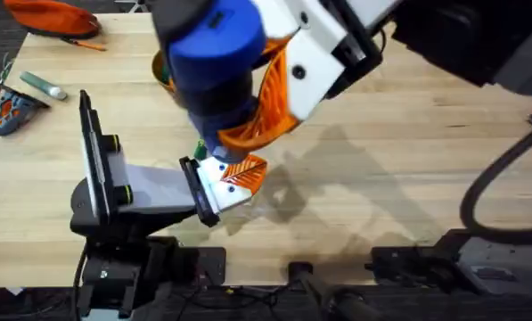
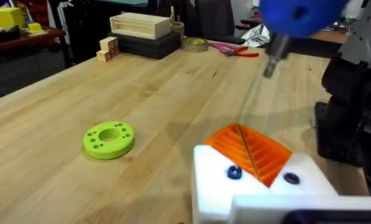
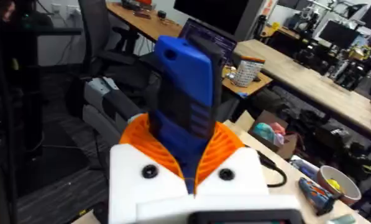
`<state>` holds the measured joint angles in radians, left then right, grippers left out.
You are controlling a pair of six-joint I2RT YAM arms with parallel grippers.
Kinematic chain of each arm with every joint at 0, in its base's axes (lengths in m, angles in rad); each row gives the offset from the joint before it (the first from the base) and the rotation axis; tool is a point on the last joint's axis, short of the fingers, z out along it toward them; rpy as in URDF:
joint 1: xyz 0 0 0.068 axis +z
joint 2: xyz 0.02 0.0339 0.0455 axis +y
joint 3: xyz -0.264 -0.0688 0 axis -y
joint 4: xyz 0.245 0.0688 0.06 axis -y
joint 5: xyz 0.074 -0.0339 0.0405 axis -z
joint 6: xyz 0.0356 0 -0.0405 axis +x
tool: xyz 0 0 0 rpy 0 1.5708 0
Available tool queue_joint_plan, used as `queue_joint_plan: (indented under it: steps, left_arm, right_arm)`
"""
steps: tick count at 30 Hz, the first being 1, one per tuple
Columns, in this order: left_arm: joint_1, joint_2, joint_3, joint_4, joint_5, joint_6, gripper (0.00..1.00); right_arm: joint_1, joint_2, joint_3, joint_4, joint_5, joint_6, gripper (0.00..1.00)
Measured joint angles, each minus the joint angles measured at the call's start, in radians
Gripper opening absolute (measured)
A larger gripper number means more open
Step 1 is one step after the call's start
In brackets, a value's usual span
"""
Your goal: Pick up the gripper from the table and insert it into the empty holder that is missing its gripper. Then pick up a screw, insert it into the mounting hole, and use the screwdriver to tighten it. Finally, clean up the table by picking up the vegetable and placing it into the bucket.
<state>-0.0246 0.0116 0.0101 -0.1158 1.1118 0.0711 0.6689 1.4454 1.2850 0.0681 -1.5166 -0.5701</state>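
Screwdriver (image 3: 184, 106) clenched upright in right gripper (image 3: 194, 163), frame centre; left gripper (image 2: 255, 163) state unclear. Risk: tip misses screw, slips across counter (image 1: 381, 178).

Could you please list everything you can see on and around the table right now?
screwdriver: one, blue, raised above the table
disc: one, lime green, flat on the table
marker: one, grey-green, table's far left
wooden box: one, pale, at a table edge
pliers: one, red-handled, on the table
table: one, light wood
left gripper: white, orange pads, shut, low over the table
right gripper: white, orange pads, shut on the screwdriver
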Motion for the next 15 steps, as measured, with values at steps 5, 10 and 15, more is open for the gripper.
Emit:
queue_joint_plan:
  steps: [5, 10, 15]
  left_arm:
    - [0.0, 0.0, 0.0, 0.0, 0.0, 0.0, 0.015]
    - [0.0, 0.0, 0.0, 0.0, 0.0, 0.0, 0.015]
    - [0.0, 0.0, 0.0, 0.0, 0.0, 0.0, 0.015]
  right_arm:
    - [0.021, 0.028, 0.0, 0.007, 0.0, 0.0, 0.008]
    - [0.022, 0.049, 0.0, 0.021, 0.0, 0.0, 0.008]
    - [0.034, 0.049, 0.0, 0.037, 0.0, -0.001, 0.008]
